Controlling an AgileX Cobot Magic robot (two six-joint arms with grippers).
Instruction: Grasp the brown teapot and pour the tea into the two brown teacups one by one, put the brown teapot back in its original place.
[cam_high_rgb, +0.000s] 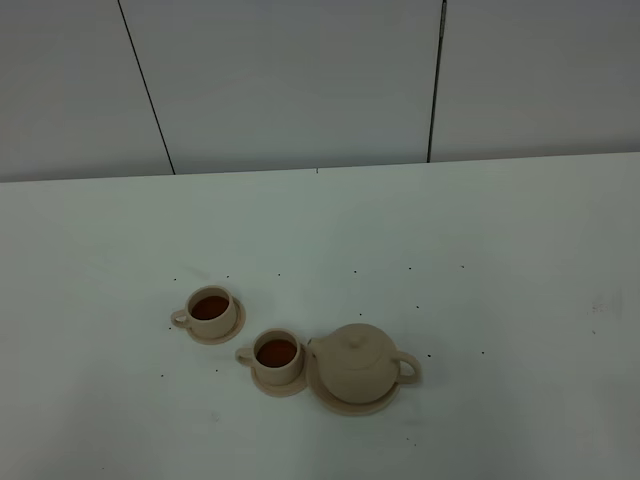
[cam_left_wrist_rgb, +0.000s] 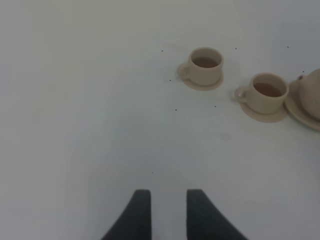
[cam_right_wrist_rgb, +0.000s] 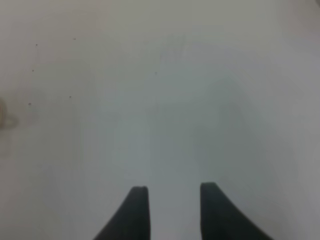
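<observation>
Rounded matte tan ceramic teapot (cam_high_rgb: 358, 364) w/ knobbed lid sits on wide flat tan saucer (cam_high_rgb: 353, 404) at front, two small tan teacups (cam_high_rgb: 277, 358) (cam_high_rgb: 210, 312) w/ dark tea just left on own saucers; left gripper (cam_left_wrist_rgb: 168, 197) & right gripper (cam_right_wrist_rgb: 173, 192) both low over bare white table (cam_high_rgb: 480, 260), jaws apart, empty.

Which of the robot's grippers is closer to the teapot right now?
Hard to say. The left gripper sees the teapot to the right of both cups; the right gripper shows only its handle at the picture's edge.
</observation>
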